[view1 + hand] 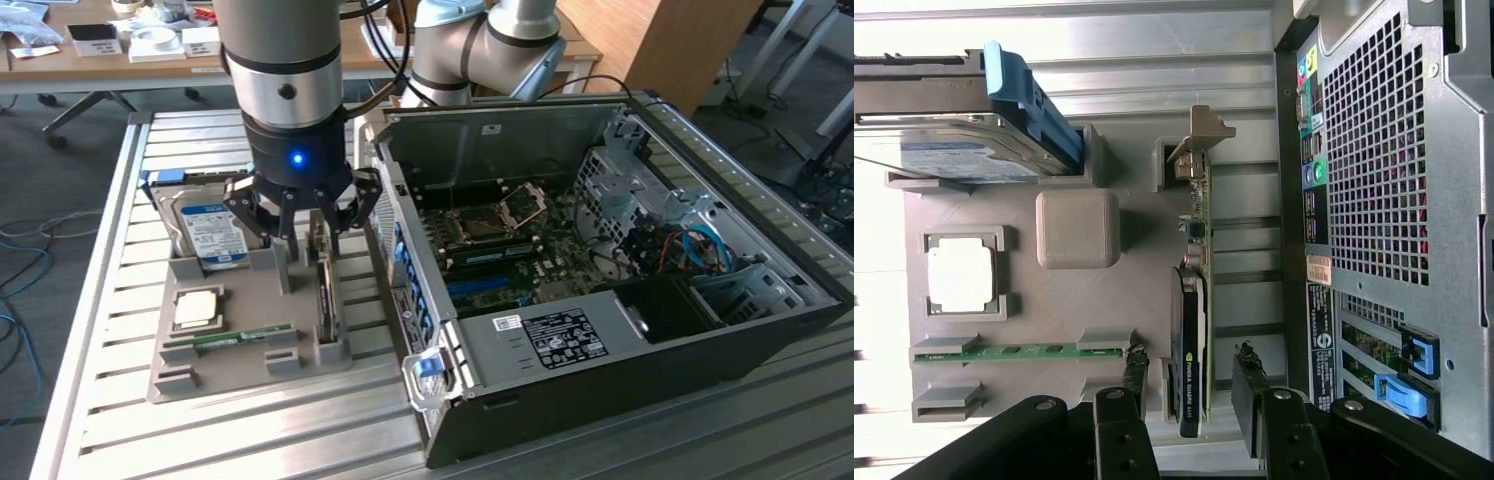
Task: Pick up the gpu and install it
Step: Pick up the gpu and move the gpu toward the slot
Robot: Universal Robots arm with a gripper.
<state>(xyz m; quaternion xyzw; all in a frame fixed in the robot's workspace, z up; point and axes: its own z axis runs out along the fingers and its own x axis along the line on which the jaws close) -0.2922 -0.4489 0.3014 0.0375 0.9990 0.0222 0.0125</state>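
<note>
Straddling the upright gpu [1192, 300], pincer [1191, 355] open

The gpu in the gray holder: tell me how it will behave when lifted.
The gpu stands on edge in a slot of the gray holder, so it probably lifts out stiff, not floppy. Its thin board and bare components look fragile; squeeze gently. The metal bracket at one end may tilt it in the gripper.

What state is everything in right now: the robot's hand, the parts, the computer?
Hand: open, straddling the gpu.
Gpu: on edge in its tray slot, not lifted.
Hard drive: propped on edge in tray.
CPU: flat in tray.
RAM: in its tray slot.
Computer: on its side, panel off.
</note>
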